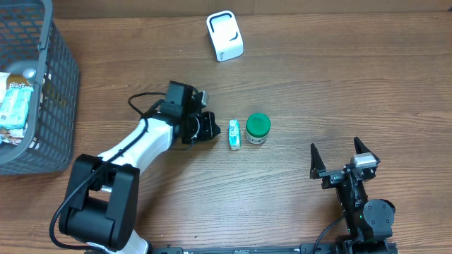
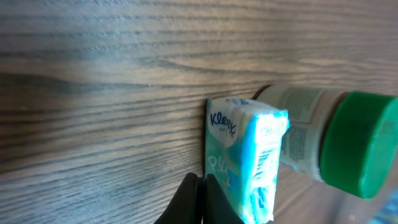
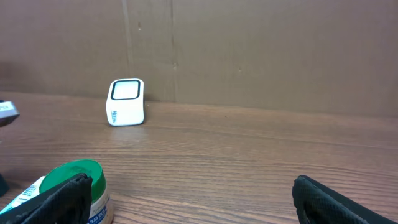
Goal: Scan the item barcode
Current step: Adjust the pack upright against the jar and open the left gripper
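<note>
Left claw: the left gripper has its two dark fingers pressed together with only a thin seam between them, and nothing caught in them.
Item: a small tissue pack in pale blue and white wrap lies on the wooden table, near the middle.
Item against claw: the pack sits just off the closed fingertips, on their far side. From above there looks to be a sliver of bare wood between the two. From the left wrist view the pack rises right beside the tips, and I cannot tell whether they touch.
Barcode: printed on a narrow edge of the pack, which faces the left wrist camera.
Neighbour: a jar with a green lid is just beyond the pack, a small gap away from it, on the side away from the left claw.
Scanner: a white barcode scanner stands at the far edge of the table, well apart from the pack and both claws.
Right claw: the right gripper is spread wide and holds nothing, near the front edge, well away from the pack.
Basket: a grey mesh basket at the left end holds some packets.
</note>
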